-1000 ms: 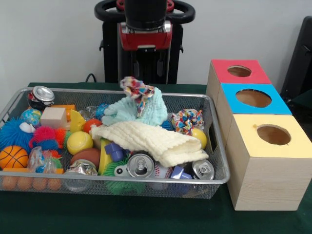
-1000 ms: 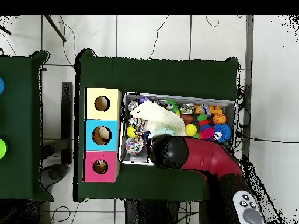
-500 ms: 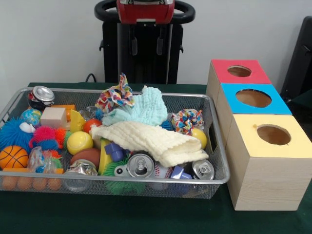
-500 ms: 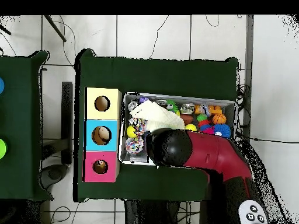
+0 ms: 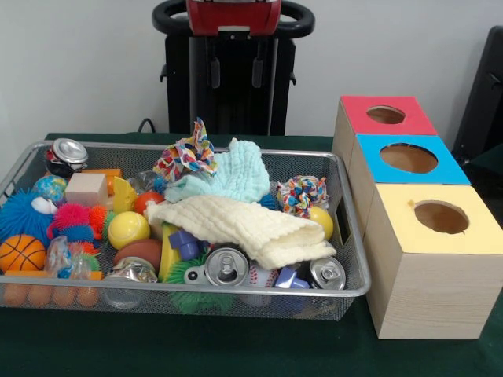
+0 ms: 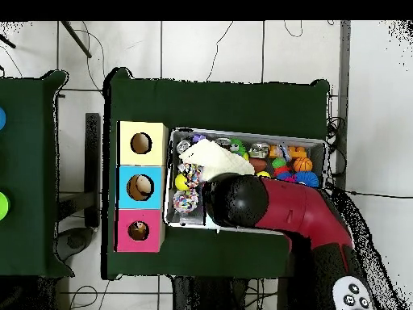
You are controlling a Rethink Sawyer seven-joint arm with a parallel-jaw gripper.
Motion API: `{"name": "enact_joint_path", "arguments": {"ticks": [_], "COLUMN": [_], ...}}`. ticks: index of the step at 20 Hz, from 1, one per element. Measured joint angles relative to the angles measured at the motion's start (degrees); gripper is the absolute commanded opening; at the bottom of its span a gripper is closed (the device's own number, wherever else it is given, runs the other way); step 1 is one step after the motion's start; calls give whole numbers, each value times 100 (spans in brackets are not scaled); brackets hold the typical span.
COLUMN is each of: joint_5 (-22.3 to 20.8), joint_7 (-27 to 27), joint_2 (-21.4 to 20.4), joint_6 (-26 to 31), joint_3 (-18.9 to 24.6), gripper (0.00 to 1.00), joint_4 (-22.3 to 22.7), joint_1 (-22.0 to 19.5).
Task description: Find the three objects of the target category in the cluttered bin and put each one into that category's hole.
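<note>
Well, you've got the gripper [image 5: 235, 75] parked high over the bin's [image 5: 236, 292] far side w/ fingers apart & empty, so the multicoloured rope toy [image 5: 185, 156], prob. a target, just leans on the teal cloth [image 5: 236, 174], far-centre, well left of the boxes [image 5: 432, 267].

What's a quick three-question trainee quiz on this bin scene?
1. True or false: the cream cloth lies on top of other items in the wire bin.
2. Which box stands nearest the front camera? A) red B) blue C) yellow box
3. Fill in: the mini basketball sits at the end of the bin ___ from the boxes.
Key: 1 true; 2 C; 3 farthest.
</note>
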Motion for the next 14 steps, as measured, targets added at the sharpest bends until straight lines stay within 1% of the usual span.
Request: {"name": "enact_joint_path", "arguments": {"ticks": [3, 8, 12, 14], "joint_5": [0, -4, -5, -4], "joint_7": [0, 0, 0, 0], "joint_2": [0, 79, 270, 431], "joint_6": [0, 1, 44, 101], "joint_3": [1, 1, 2, 3], "gripper": [100, 100, 100, 100], "joint_4": [-24, -199, -497, -743], "joint_1": [-1, -62, -224, -372]}}
